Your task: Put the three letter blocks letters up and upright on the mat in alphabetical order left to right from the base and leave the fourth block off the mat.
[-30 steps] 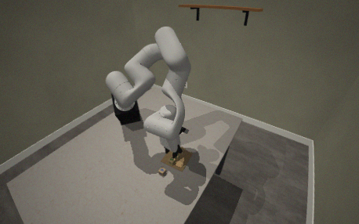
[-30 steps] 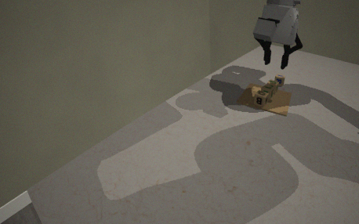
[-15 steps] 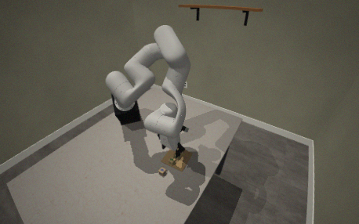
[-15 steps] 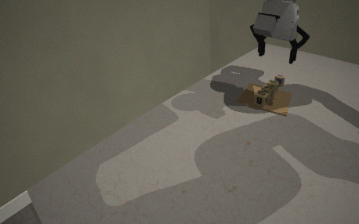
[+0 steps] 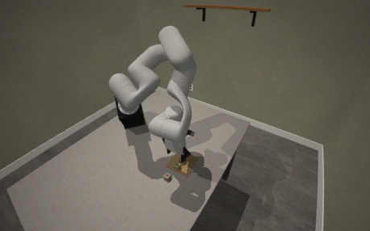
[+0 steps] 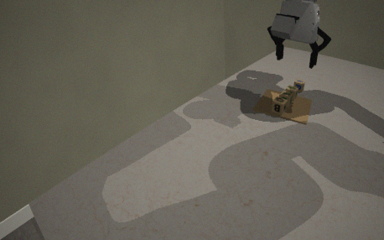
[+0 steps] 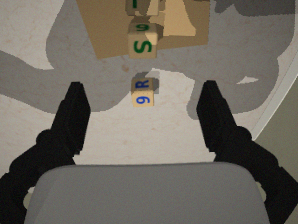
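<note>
My gripper (image 6: 296, 63) (image 7: 143, 94) is wide open and empty, above the blocks. The brown mat (image 5: 187, 174) (image 6: 301, 115) (image 7: 100, 40) lies flat. In the exterior view a row of wooden blocks stands on it; the nearest block (image 6: 278, 106) shows B on a side. A block with green S and 9 (image 7: 143, 41) is close to the mat's edge; whether it overhangs is unclear. Beyond it a block with part of a green L (image 7: 136, 6) is cut off by the frame. The blue-lettered block with R and 9 (image 5: 167, 177) (image 6: 298, 86) (image 7: 142, 93) lies off the mat.
The pale table (image 5: 81, 174) (image 6: 155, 180) carries the arm's shadows. The table edge (image 5: 212, 195) runs to the right of the mat in the top view. The black arm base (image 5: 132, 119) stands at the back left there.
</note>
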Controlling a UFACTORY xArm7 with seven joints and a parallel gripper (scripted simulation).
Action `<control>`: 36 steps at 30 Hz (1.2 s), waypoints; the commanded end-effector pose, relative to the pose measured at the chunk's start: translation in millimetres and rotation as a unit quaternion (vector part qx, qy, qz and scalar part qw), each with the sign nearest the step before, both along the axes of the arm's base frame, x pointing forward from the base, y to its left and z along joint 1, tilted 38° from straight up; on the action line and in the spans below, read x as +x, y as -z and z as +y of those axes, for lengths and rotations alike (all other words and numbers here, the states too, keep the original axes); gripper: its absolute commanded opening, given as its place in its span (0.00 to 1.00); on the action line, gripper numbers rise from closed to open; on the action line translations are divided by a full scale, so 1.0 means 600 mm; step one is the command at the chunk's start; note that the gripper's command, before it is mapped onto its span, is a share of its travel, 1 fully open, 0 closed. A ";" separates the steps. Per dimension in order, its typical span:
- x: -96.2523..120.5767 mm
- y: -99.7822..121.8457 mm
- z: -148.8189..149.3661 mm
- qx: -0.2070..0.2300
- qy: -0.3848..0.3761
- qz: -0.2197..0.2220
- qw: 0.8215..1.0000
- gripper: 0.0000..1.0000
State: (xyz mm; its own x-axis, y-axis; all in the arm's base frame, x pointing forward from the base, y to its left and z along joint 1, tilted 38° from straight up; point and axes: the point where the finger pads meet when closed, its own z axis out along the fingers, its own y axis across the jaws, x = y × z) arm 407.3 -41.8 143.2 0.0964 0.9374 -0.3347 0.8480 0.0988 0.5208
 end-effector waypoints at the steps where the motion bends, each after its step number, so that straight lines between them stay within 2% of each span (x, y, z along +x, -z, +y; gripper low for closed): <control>1: -0.001 -0.005 0.002 0.000 0.000 -0.001 1.000 1.00; 7: -0.009 -0.016 0.007 0.000 0.000 -0.001 1.000 1.00; 19: -0.056 -0.086 0.036 0.000 0.000 -0.001 1.000 1.00; 25: -0.068 -0.105 0.044 0.000 0.000 -0.001 1.000 1.00; 36: -0.072 -0.111 0.047 0.000 0.000 -0.001 1.000 1.00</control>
State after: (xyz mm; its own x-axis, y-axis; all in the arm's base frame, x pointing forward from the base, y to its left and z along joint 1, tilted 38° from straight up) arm 363.9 -14.2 208.4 0.0967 0.9374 -0.3345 0.8480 0.0984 0.5207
